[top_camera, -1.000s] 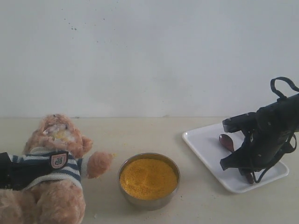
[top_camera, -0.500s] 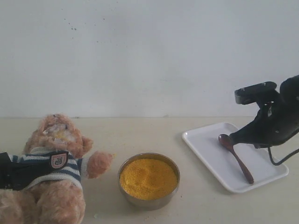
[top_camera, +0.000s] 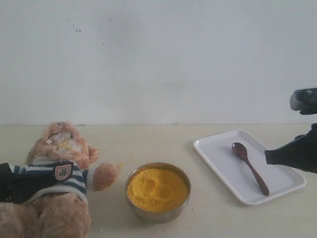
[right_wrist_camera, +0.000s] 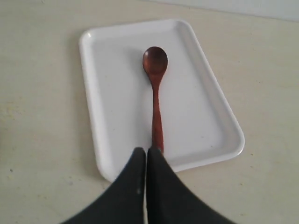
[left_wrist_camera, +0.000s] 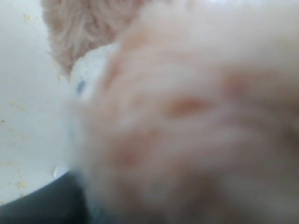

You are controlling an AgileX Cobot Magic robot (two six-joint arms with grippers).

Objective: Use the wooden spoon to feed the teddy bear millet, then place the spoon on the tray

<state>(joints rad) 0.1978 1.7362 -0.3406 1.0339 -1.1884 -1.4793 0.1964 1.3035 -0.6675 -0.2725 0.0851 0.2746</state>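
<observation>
Teddy bears: one (top_camera: pixel 59 148), lying at the near left in a navy-and-white striped shirt.
Chest badges: one (top_camera: pixel 62 171), on the front of that shirt.
Steel bowls: one (top_camera: pixel 157 214), round, near the middle, just right of the bear's outstretched paw.
Millet: one yellow mass (top_camera: pixel 157 189), filling the bowl close to its rim.
Trays: one (top_camera: pixel 218 148), white and rectangular, at the right, set at an angle.
Wooden spoons: one (top_camera: pixel 251 168), dark reddish-brown, lying flat inside the tray with its oval bowl at the far end.

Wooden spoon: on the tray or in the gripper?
On the tray: the wooden spoon lies flat inside its rim; the right gripper is shut, holding nothing.
</observation>
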